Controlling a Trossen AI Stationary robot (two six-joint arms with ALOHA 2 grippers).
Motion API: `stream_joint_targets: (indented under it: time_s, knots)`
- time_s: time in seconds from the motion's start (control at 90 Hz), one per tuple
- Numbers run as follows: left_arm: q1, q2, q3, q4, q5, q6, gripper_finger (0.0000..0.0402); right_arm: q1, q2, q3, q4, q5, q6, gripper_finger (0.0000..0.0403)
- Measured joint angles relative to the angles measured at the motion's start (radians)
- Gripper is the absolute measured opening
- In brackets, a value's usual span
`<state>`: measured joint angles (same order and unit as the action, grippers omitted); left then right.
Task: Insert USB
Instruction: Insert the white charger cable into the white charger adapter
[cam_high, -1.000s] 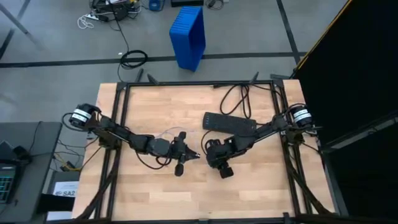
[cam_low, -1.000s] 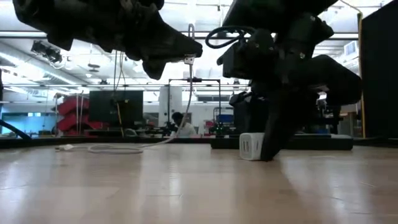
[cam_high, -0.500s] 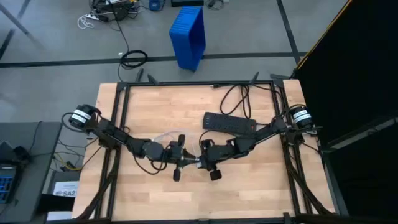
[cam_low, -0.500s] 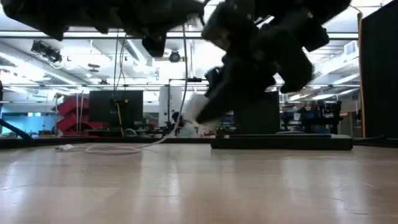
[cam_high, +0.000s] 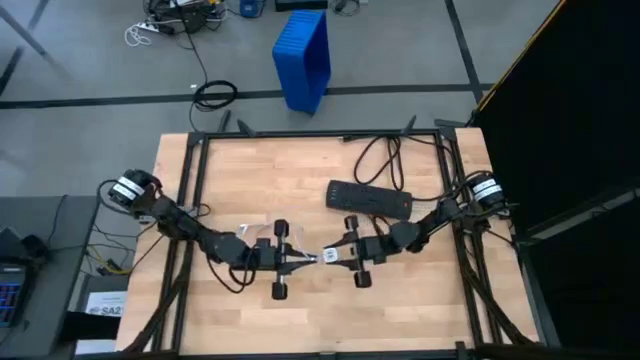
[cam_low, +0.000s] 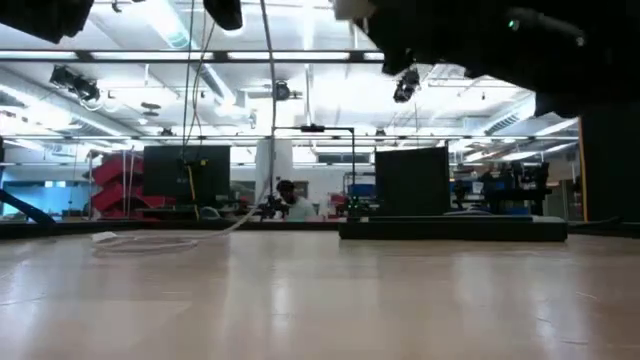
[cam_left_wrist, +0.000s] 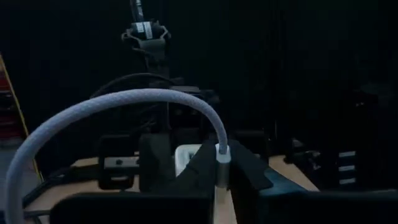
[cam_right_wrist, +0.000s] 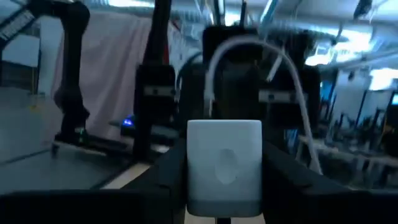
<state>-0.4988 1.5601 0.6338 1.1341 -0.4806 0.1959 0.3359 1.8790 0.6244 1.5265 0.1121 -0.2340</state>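
USB (cam_left_wrist: 124, 102) plug sits pinched in the left end effector (cam_high: 300, 262), mid-desk, facing the white charger (cam_right_wrist: 224, 163) clamped in the right end effector (cam_high: 338, 255). Step in hand looks like alignment; next calls for a straight, level push together.

- left claw (cam_left_wrist: 219, 180) clamps the USB (cam_left_wrist: 124, 102) plug, white cable arching up from it
- white block (cam_left_wrist: 186, 158) sits just beyond the plug
- right arm (cam_left_wrist: 146, 37) farther off
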Motion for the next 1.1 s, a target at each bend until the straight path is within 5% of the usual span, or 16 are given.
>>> stream_joint_targets:
  time_s: [0.267, 1.1]
  knots:
    - [0.0, 0.017, 0.015, -0.003, 0.001, 0.014, 0.0004, 0.003, 0.0, 0.047, -0.15, -0.001, -0.009, 0.0114]
    - [0.028, 0.133, 0.112, 0.004, -0.059, 0.084, 0.0004, 0.009, 0.003, 0.048, -0.121, -0.007, -0.006, 0.0114]
